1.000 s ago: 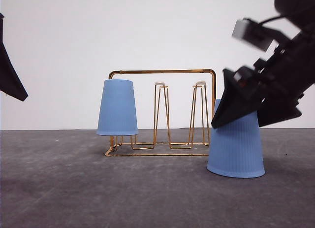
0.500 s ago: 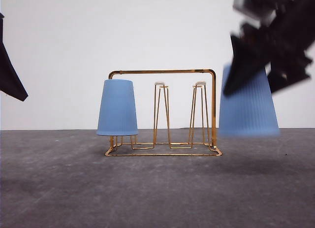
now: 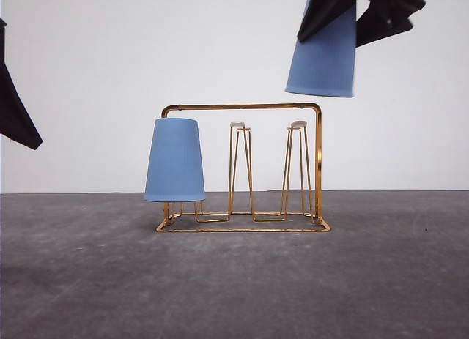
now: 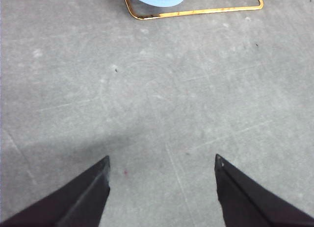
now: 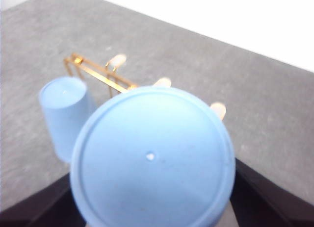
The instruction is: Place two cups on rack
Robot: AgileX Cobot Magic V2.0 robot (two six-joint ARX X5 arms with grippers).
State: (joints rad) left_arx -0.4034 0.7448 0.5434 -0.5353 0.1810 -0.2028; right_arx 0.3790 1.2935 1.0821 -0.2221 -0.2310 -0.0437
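Cup number two [image 3: 323,59] is getting hoisted off the table by the right gripper [image 3: 344,13], jaws pinching it mouth-down above the rack's [image 3: 242,106] right prong, while cup one [image 3: 174,161] is sitting on the left prong and the left gripper [image 4: 162,188] is idling, jaws spread.

One cup [image 3: 174,160] caps the rack's [image 3: 317,163] left prongs; the middle prongs [image 3: 238,170] and right prongs [image 3: 295,170] stand bare, with the other cup held above the right ones.

Illumination is bright, even and diffuse. Shadows on the grey surface [image 3: 234,280] are soft; a faint one lies at 9 o'clock in the left wrist view. The right wrist view is blurred, white wall [image 5: 235,21] overexposed.
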